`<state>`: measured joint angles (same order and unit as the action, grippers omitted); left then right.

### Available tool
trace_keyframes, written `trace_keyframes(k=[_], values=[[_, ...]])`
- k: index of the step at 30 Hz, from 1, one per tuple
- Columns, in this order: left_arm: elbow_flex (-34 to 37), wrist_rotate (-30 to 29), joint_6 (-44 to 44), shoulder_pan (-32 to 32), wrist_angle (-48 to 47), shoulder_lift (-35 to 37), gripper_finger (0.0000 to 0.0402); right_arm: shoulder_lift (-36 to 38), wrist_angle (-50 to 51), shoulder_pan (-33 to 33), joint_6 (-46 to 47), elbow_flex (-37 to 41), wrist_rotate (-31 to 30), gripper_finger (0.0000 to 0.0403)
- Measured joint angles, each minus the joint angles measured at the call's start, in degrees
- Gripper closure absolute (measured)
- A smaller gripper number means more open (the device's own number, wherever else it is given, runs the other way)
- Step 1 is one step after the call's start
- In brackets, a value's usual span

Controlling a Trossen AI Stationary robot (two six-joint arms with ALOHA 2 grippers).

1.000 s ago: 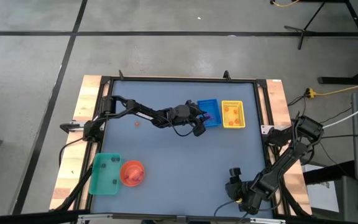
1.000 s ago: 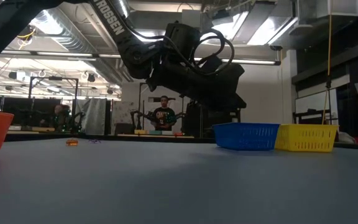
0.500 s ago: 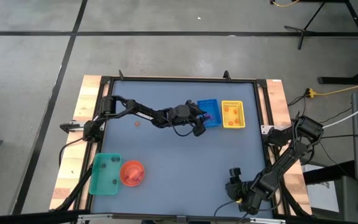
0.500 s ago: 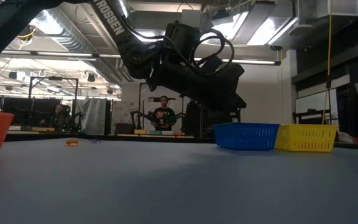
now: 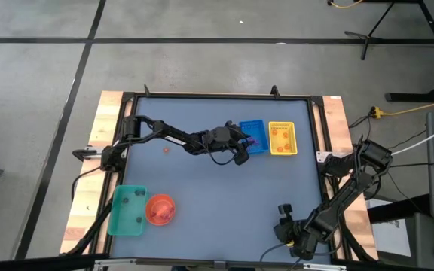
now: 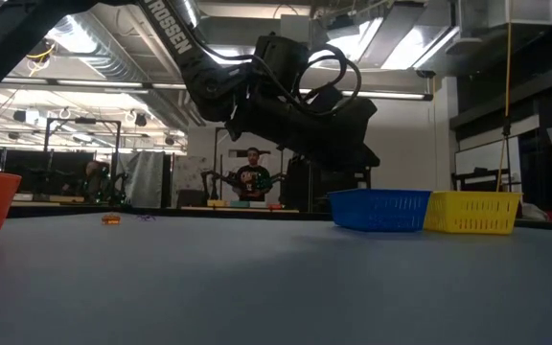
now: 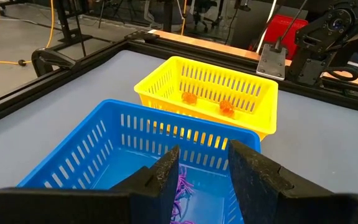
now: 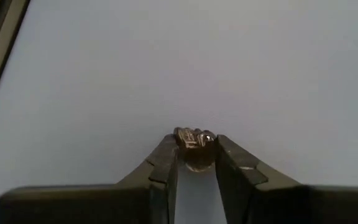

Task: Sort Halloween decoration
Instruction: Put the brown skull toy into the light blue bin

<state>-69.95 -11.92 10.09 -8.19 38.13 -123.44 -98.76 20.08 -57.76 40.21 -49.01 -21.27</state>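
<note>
The right gripper (image 8: 196,163), near the table's near right corner, has its 2 fingers pressed on a tiny brownish decoration piece (image 8: 194,142) at their tips. The piece looks light, hard and lumpy, likely to slip or pop out, so a pinch across its middle suits it best; its true colour and shape are hard to make out.

The left gripper (image 7: 202,169) hangs with parted, empty fingers over the blue basket (image 7: 92,149), where purple pieces (image 7: 180,198) lie half hidden behind the fingers. Several orange pieces (image 7: 189,98) rest in the yellow basket (image 7: 166,74) just beside it. 1 orange piece (image 5: 166,148) lies loose far left.
</note>
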Motion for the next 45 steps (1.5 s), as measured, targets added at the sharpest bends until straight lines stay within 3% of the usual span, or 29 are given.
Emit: trace_keyframes(k=[9,19,26,31,35,45], values=[[0.02,0.15,-0.85,0.04,-0.07,1.02,0.0278,0.02,0.0,0.0,0.0,0.0,-0.05,0.0306],[-0.05,10.12,-14.91,2.94,-2.37,8.03,0.0278,2.04,1.01,1.17,-5.19,-2.64,-7.18,0.0304],[-0.03,9.51,-29.5,8.21,-16.57,15.04,0.0278,5.41,0.69,6.04,-11.03,-2.99,-10.28,0.0304],[-0.03,9.48,-32.76,12.54,-26.71,18.7,0.0278,8.03,0.08,10.25,-15.31,-2.99,-10.04,0.0304],[-0.03,9.49,-33.25,16.5,-28.65,19.47,0.0278,9.39,-1.35,14.07,-16.53,-2.99,-7.11,0.0304],[-0.03,9.48,-39.2,24.29,-29.8,19.47,0.0278,11.19,-10.89,23.9,-14.78,-3.02,9.65,0.0304]])
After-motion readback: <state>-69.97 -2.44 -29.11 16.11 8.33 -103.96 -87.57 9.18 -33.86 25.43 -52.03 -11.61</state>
